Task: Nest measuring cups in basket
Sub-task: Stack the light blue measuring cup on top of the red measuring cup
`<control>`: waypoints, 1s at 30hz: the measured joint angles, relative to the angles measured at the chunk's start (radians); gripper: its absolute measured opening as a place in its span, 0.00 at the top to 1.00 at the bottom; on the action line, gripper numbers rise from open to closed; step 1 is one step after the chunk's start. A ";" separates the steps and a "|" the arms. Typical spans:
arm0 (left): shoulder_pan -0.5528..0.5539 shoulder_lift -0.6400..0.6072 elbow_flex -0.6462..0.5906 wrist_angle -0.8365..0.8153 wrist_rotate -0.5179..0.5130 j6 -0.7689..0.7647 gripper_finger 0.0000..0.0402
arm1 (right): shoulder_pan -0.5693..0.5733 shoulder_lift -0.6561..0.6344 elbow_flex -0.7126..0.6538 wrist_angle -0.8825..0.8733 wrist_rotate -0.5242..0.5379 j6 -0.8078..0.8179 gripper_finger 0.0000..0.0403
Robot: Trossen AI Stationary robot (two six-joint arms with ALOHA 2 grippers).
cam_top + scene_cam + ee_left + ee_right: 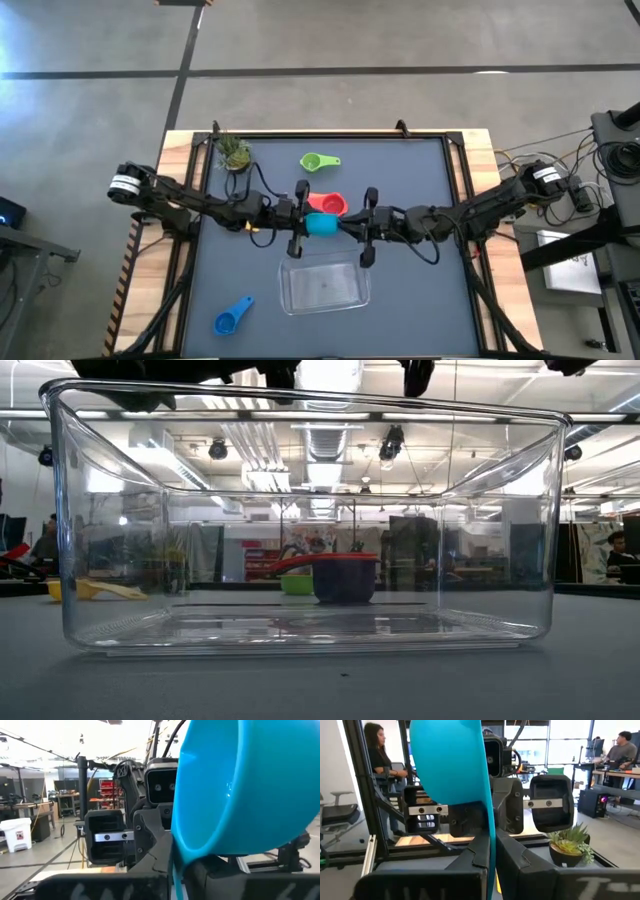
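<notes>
Clear basket foremost, both grippers pinching teal cup above its far rim

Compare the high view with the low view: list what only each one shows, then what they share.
Only the high view: the teal cup held between the left gripper and the right gripper, both shut on it, above the table; the blue cup; the potted plant.
Only the low view: the room behind the table.
Both: the clear basket, the red cup, the green cup and a yellow object.
</notes>
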State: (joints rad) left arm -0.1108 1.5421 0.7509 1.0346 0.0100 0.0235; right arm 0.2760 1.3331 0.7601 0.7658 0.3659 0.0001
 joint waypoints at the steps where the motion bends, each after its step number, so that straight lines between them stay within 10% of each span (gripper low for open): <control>1: 0.000 0.000 0.000 -0.006 -0.002 0.001 0.99 | 0.000 0.000 0.000 -0.010 0.003 0.000 0.98; 9: -0.001 -0.033 0.003 -0.145 -0.125 0.023 1.00 | 0.027 -0.106 0.022 -0.328 0.033 -0.007 0.80; 19: 0.000 -0.121 0.061 -0.806 -0.698 0.029 1.00 | 0.189 -0.306 0.060 -0.772 0.366 0.087 0.51; 30: 0.000 0.164 0.424 -1.375 -0.885 0.000 1.00 | 0.228 -0.284 0.032 -0.787 0.422 0.117 0.50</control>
State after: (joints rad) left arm -0.1112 1.7061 1.1752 -0.3399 -0.8754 0.0233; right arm 0.5041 1.0490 0.7918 -0.0212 0.7876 0.1173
